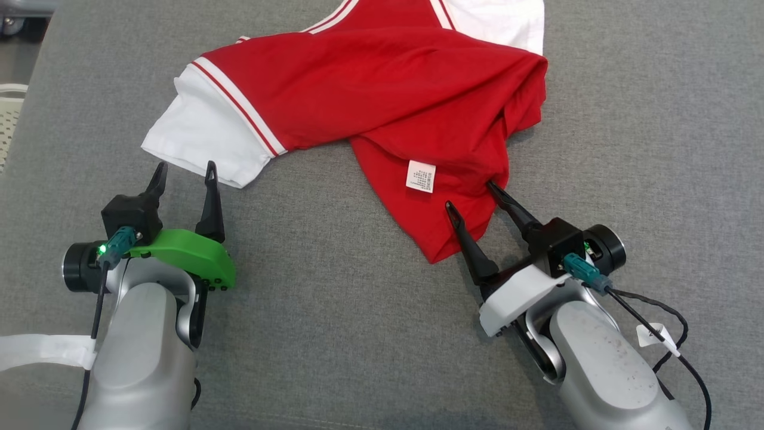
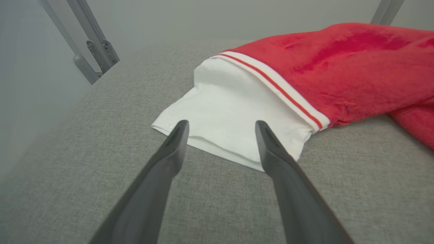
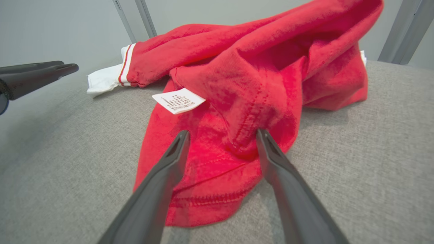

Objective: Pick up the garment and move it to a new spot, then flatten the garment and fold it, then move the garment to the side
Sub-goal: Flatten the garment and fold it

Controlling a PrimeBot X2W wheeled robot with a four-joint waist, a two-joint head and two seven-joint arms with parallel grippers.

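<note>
Count: one garment, one label, two sleeves, two grippers. The crumpled red cotton short-sleeved shirt with white sleeves and red-and-white striped trim (image 1: 382, 89) lies unfolded on the far half of the surface, roughly centred, with folds bunched toward its right side. One white sleeve (image 1: 203, 128) extends to the near left; the second white sleeve (image 1: 501, 21) lies at the far right, cut by the frame edge. One small white rectangular printed care label (image 1: 421, 177) faces up on the near red panel, whose hem corner points toward the robot. The left gripper (image 1: 184, 170) has its two dark fingers spread fully apart and holds nothing; its tips sit just near of the left sleeve's hem. The right gripper (image 1: 471, 196) is likewise spread fully apart and grips nothing; its fingers straddle the near red hem corner, right of the label. Whether its right fingertip (image 1: 492, 187) touches the fold above it cannot be told. The surface is one flat grey woven fabric pad (image 1: 334, 310) reaching across the head view. Beyond it, the left wrist view shows a plain pale wall (image 2: 203, 17) and angled grey metal frame struts (image 2: 91, 44). A white perforated object (image 1: 9, 119), possibly a basket, is cropped at the far left.
</note>
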